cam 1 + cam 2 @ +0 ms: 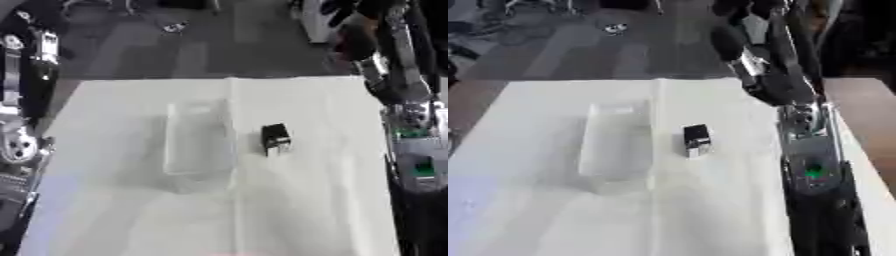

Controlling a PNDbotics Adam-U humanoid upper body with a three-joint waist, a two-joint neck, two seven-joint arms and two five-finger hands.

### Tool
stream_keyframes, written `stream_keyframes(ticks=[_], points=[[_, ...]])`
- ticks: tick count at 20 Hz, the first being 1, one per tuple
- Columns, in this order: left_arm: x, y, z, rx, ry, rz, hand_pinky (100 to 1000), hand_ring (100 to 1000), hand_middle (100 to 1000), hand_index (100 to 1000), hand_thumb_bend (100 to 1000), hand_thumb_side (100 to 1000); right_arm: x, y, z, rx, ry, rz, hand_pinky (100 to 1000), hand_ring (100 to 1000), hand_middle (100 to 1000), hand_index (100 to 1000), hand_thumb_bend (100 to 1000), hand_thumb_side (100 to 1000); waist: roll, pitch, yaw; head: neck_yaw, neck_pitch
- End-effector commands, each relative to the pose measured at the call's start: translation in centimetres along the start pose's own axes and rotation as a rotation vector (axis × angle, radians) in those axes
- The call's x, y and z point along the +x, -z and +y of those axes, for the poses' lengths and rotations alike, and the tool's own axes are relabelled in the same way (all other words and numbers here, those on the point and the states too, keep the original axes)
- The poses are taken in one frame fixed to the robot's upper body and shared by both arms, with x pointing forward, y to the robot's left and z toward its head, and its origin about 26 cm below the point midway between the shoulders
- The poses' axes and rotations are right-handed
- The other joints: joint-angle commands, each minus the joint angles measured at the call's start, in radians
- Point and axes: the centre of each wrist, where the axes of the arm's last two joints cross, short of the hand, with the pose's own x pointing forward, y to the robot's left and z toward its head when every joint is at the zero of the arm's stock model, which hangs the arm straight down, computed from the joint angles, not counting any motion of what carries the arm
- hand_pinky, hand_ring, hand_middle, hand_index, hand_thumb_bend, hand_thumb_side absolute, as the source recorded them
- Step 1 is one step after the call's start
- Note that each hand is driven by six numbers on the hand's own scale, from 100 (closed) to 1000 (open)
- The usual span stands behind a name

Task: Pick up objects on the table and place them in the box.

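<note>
Reaching for the block [276, 139] w/ the right arm risks knocking it over: it's small, stands upright, long axis vertical, pale face toward camera. It sits mid-table [332, 210], just right of the clear box [198, 142], not touching. Box runs near-to-far, looks empty. Hands' fingers: can't tell, not clearly visible.

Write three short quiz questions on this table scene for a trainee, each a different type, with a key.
1. True or false: the small black object lies inside the clear box.
2. Which side of the box is the object on? A) robot's left B) robot's right
3. Fill in: the box and object rest on a ___ tablecloth.

Key: 1 false; 2 B; 3 white.
</note>
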Motion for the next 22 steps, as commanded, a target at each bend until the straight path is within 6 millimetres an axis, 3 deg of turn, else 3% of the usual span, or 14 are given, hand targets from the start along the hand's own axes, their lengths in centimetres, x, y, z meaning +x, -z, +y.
stream_keyframes(ticks=[1,10,11,12,14,15,16,19,22], points=[[0.6,0.5,0.3,0.003,-0.002,-0.028,492,734,833,869,157,1000,0.2,0.2,-0.4,-0.006,-0.015,-0.005,476,576,549,719,572,983,0.001,-0.013,0.001,0.015,-0.012],[0.6,0.5,0.3,0.004,-0.003,-0.028,493,735,834,869,158,1000,-0.1,0.1,-0.1,0.020,-0.020,0.010,471,575,557,733,583,1000,0.000,-0.013,0.002,0.020,-0.014],[0.6,0.5,0.4,0.005,-0.002,-0.028,493,735,834,869,158,1000,-0.2,0.0,0.0,0.029,-0.019,0.016,467,575,558,746,508,982,0.000,-0.013,0.002,0.023,-0.015],[0.6,0.5,0.4,0.007,-0.001,-0.027,493,735,834,869,158,1000,-0.5,0.0,0.2,0.038,-0.015,0.028,459,572,561,773,594,1000,0.001,-0.015,0.003,0.027,-0.017],[0.5,0.5,0.5,0.010,0.001,-0.025,493,735,834,869,158,1000,-1.1,0.0,0.5,0.055,-0.009,0.048,457,572,562,779,595,1000,0.002,-0.016,0.003,0.031,-0.021],[0.5,0.5,0.5,0.010,0.001,-0.024,493,735,834,869,164,1000,-1.5,0.0,0.6,0.066,-0.009,0.058,449,574,569,818,521,898,0.002,-0.017,0.004,0.031,-0.022],[0.5,0.5,0.4,0.008,0.001,-0.023,493,735,834,869,157,1000,-2.1,0.1,0.9,0.103,-0.018,0.079,446,578,585,866,639,961,0.002,-0.019,0.005,0.028,-0.020],[0.4,0.4,0.4,0.003,0.002,-0.019,493,735,834,869,157,1000,-4.2,1.4,1.7,0.258,-0.089,0.115,463,585,599,890,667,952,0.002,-0.023,0.010,0.010,-0.013],[0.2,0.2,0.4,-0.003,0.005,-0.014,492,735,834,869,157,1000,-6.8,3.6,2.5,0.438,-0.201,0.121,536,608,642,902,716,1000,0.001,-0.027,0.011,-0.006,0.000]])
